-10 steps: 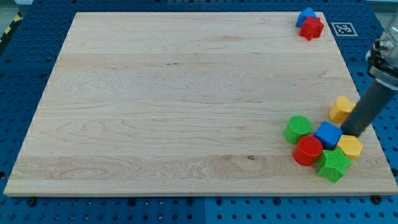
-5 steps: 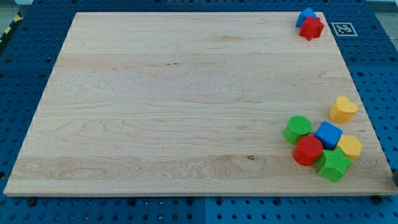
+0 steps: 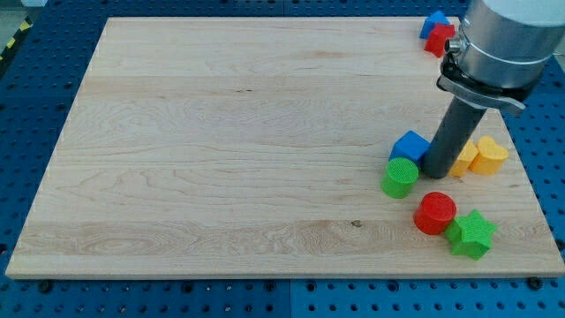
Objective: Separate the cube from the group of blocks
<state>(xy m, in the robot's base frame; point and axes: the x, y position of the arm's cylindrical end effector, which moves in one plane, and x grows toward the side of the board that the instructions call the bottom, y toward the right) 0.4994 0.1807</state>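
The blue cube [image 3: 410,146] sits at the view's right, touching the green cylinder [image 3: 400,177] just below it. My tip [image 3: 437,172] stands right beside the cube's right side, between it and two yellow blocks [image 3: 477,155], the left one partly hidden by the rod. A red cylinder [image 3: 435,213] and a green star-shaped block [image 3: 471,234] lie together lower down, apart from the cube.
A blue block [image 3: 433,22] and a red block [image 3: 442,39] sit at the top right corner of the wooden board [image 3: 247,141]. The board's right edge runs close to the yellow blocks.
The rod left the view, then came back among the blocks. The blue cube and green cylinder have moved up and left, away from the red cylinder and green star. One yellow block moved up.
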